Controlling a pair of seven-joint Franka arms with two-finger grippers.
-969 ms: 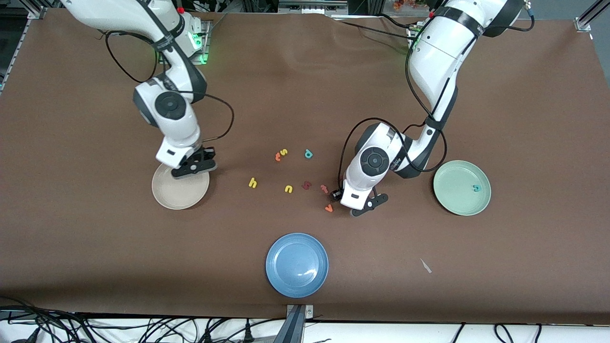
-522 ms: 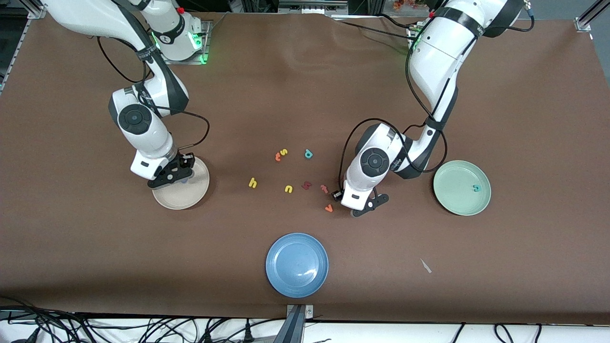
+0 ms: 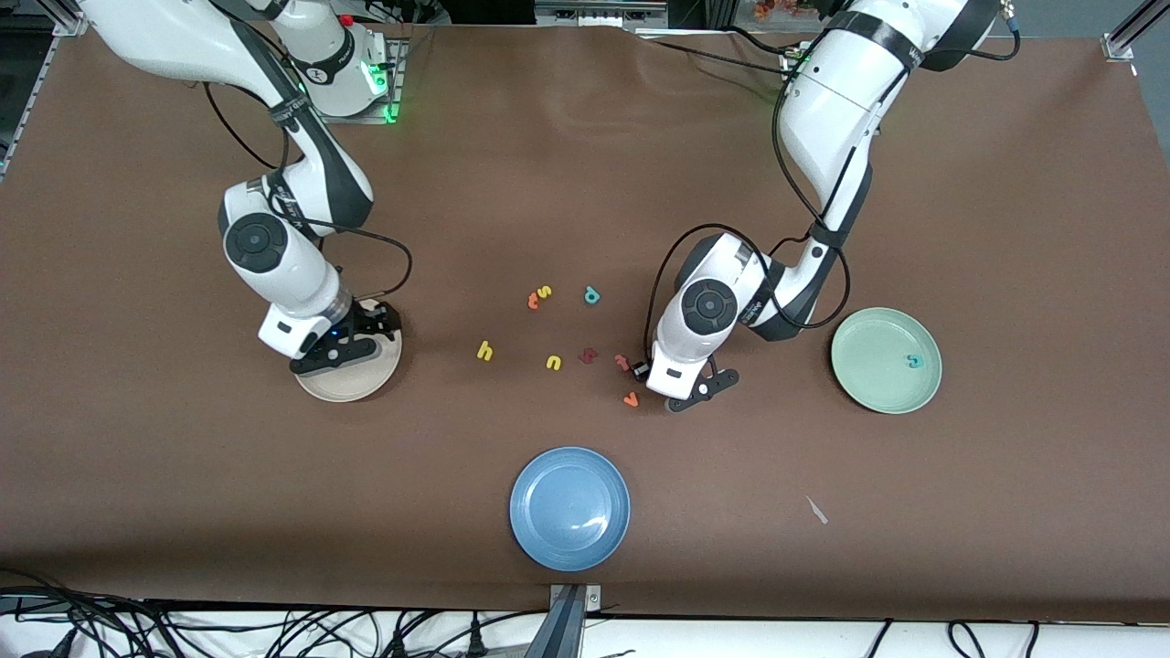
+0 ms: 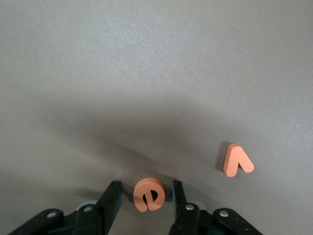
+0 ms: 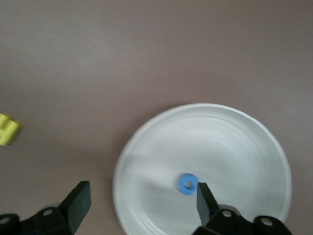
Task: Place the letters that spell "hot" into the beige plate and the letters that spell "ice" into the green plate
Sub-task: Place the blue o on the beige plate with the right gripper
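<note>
My right gripper [image 3: 343, 352] hangs open over the beige plate [image 3: 370, 386]. In the right wrist view the blue o [image 5: 187, 183] lies loose in that plate [image 5: 234, 147], close to one finger of the gripper [image 5: 142, 190]. The yellow h [image 3: 484, 349] and the orange t [image 3: 533, 301] lie on the cloth mid-table. My left gripper [image 3: 678, 395] is down at the cloth, open, with the orange e [image 4: 149, 194] between the fingers of the gripper [image 4: 145, 190] and a gap on each side. The teal c [image 3: 912, 360] lies in the green plate [image 3: 868, 375].
Loose letters near the middle are a yellow s [image 3: 545, 291], teal d [image 3: 591, 294], yellow u [image 3: 553, 363], a maroon letter [image 3: 588, 355], a pinkish t [image 3: 622, 362] and an orange v [image 3: 630, 398]. A blue plate [image 3: 569, 508] sits nearest the front camera.
My right gripper swung over the beige plate and opened, and the blue o now lies in the plate. My left gripper's fingers have narrowed around the orange e.
</note>
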